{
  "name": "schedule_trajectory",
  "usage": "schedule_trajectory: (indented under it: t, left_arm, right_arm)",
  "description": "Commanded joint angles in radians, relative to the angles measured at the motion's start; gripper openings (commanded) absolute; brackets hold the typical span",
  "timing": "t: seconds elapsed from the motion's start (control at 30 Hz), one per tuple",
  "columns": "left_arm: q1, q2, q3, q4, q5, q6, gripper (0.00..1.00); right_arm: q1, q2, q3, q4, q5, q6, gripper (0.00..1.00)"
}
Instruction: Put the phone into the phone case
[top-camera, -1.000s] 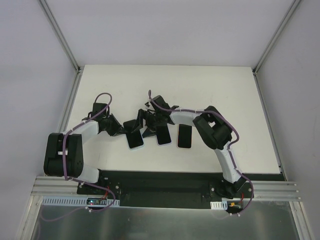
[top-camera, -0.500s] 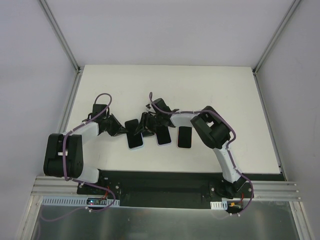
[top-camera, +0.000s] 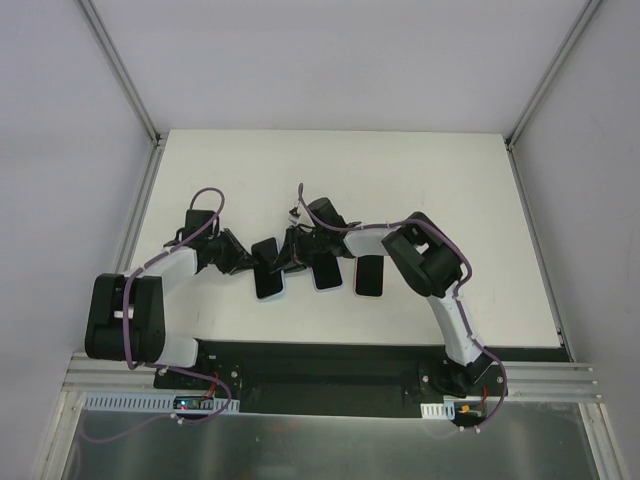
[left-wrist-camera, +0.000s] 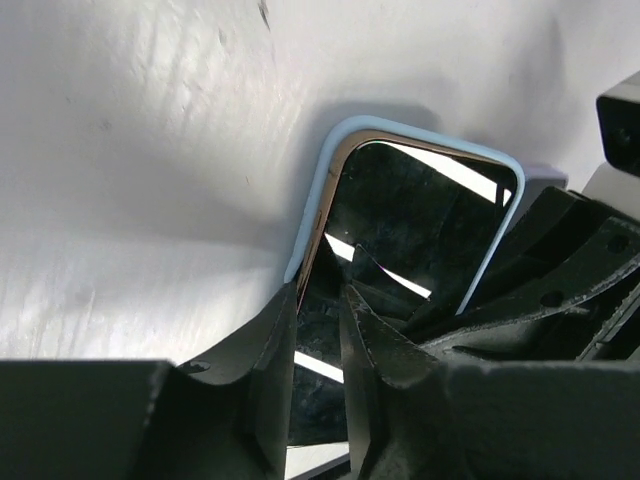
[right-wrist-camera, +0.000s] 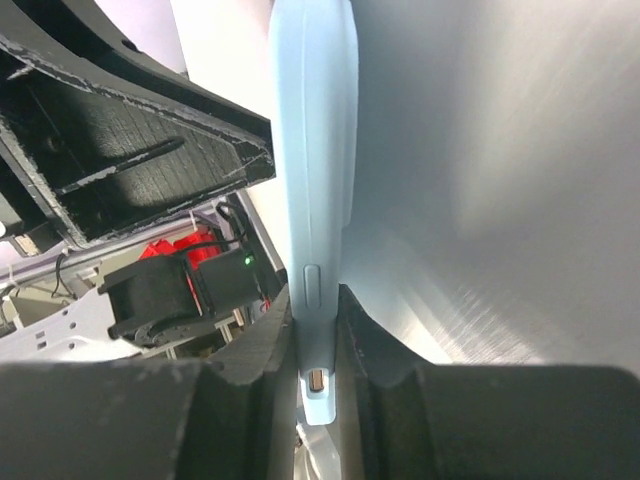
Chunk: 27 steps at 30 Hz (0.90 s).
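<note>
Closest in, my left gripper (left-wrist-camera: 318, 300) is pinched over the long edge of the phone (left-wrist-camera: 400, 230), which sits inside the light-blue case (left-wrist-camera: 310, 200) in the middle of the worktop (top-camera: 450, 180). Just past it, the right gripper (right-wrist-camera: 315, 298) is clamped on the case rim from the other side. My worry: two grips this close together could collide, or drag the rim back and pop a corner out before it seats.

Left claw (left-wrist-camera: 320, 295), right claw (right-wrist-camera: 313, 300) pinched narrow, facing each other.
</note>
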<state>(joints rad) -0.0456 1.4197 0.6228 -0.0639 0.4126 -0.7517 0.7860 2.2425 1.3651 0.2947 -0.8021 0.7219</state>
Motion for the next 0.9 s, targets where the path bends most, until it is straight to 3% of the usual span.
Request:
schedule_trajectory:
  t: [0.0, 0.07, 0.27, 0.47, 0.5, 0.57, 0.6, 0.77, 0.87]
  left_arm:
    - [-0.024, -0.117, -0.017, -0.066, 0.112, -0.003, 0.25]
    - [-0.008, -0.177, 0.006, -0.077, 0.123, 0.021, 0.40]
    - [0.012, -0.385, 0.040, -0.065, 0.186, 0.146, 0.67]
    - [0.016, -0.478, 0.051, -0.002, 0.342, 0.141, 0.70]
    - [0.016, -0.482, 0.051, 0.019, 0.366, 0.132, 0.70]
    - [0.015, -0.487, 0.037, 0.115, 0.454, 0.086, 0.70]
    - [0.016, -0.485, 0.023, 0.148, 0.472, 0.066, 0.70]
    - [0.015, -0.482, -0.008, 0.355, 0.575, -0.043, 0.70]
    - [0.021, -0.475, -0.006, 0.351, 0.571, -0.044, 0.70]
  right_arm:
    - [0.006, -0.127, -0.018, 0.153, -0.097, -0.018, 0.01]
    - [-0.005, -0.155, -0.050, 0.175, -0.121, -0.016, 0.01]
    - [-0.053, -0.279, -0.165, 0.280, -0.241, -0.019, 0.02]
    - [-0.103, -0.400, -0.291, 0.611, -0.356, 0.175, 0.03]
    - [-0.117, -0.402, -0.317, 0.749, -0.374, 0.219, 0.03]
    - [-0.126, -0.382, -0.337, 0.988, -0.382, 0.475, 0.04]
    - [-0.140, -0.336, -0.327, 1.238, -0.378, 0.617, 0.05]
    - [-0.136, -0.336, -0.345, 1.238, -0.382, 0.624, 0.06]
    - [-0.134, -0.351, -0.366, 1.236, -0.381, 0.614, 0.07]
